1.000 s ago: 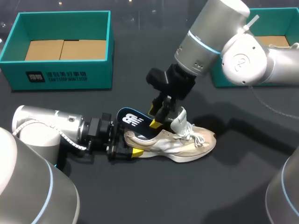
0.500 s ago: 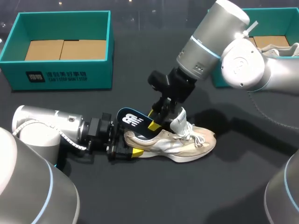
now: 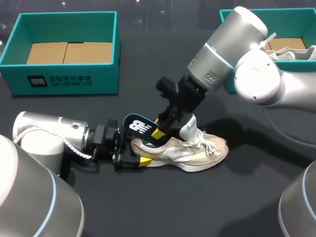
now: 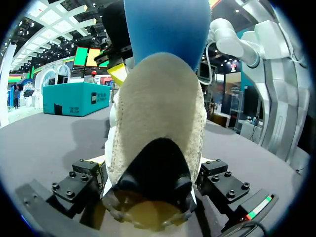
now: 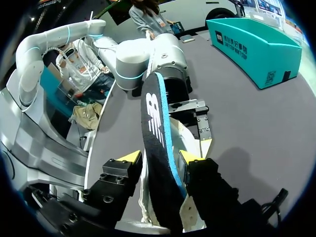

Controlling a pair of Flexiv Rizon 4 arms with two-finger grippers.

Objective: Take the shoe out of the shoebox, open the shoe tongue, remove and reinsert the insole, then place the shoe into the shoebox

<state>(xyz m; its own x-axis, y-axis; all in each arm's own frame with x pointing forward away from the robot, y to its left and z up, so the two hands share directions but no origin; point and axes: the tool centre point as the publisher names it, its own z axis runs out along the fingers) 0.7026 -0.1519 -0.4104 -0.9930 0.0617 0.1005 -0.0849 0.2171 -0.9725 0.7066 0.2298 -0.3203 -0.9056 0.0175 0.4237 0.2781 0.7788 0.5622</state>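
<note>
The white sneaker [image 3: 185,150] is out of the shoebox [image 3: 69,74] and lies on the dark table [image 3: 197,207] with its tongue raised. The left gripper [image 3: 134,152] clamps the heel from 2 sides. The right gripper [image 3: 159,126] pinches the dark insole [image 3: 140,127], which stands partly out of the sneaker. The insole step looks underway, and boxing is left to do. A 2nd teal box [image 3: 291,17] sits at back right.
</note>
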